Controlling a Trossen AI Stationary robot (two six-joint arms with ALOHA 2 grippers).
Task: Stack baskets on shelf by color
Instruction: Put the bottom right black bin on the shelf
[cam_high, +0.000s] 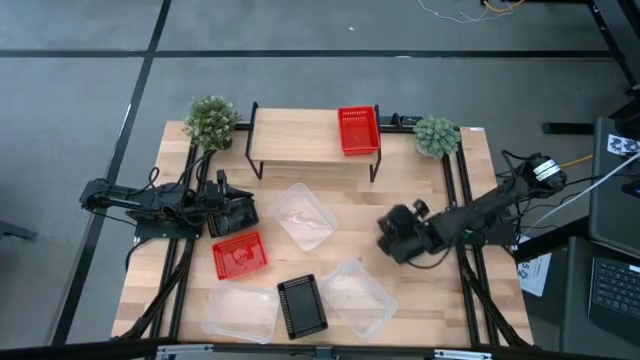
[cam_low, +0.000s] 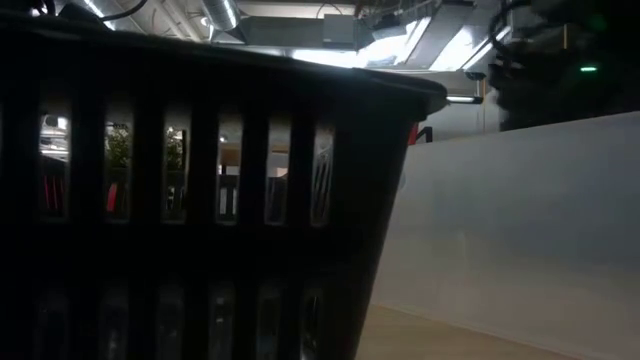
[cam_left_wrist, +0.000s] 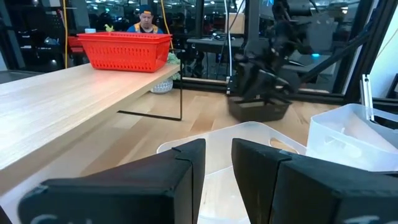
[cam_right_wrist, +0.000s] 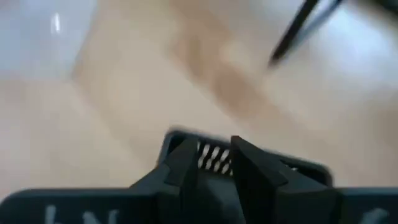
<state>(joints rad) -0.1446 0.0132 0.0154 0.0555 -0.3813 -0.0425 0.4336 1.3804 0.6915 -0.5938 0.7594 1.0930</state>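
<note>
We see the shelf (cam_high: 300, 140) at the table's (cam_high: 150, 250) far edge w/ one red basket (cam_high: 358, 130) on its right end; rest of the plank is bare. Other baskets are on the tabletop: a second red basket (cam_high: 239, 255) front-left of the shelf, a clear basket (cam_high: 305, 217) just in front of the shelf, another clear basket (cam_high: 357, 295) front-right, a third clear one (cam_high: 240, 312) at the near-left edge, and a black basket (cam_high: 301, 304) between those last two. The right gripper (cam_right_wrist: 214, 163) hangs right of centre, its jaws part open above another black basket (cam_right_wrist: 211, 155). The left gripper (cam_left_wrist: 217, 163) sits by the second red basket, facing right across the table, jaws nearly together on nothing. Potted plants (cam_high: 211, 120) flank the shelf.
</note>
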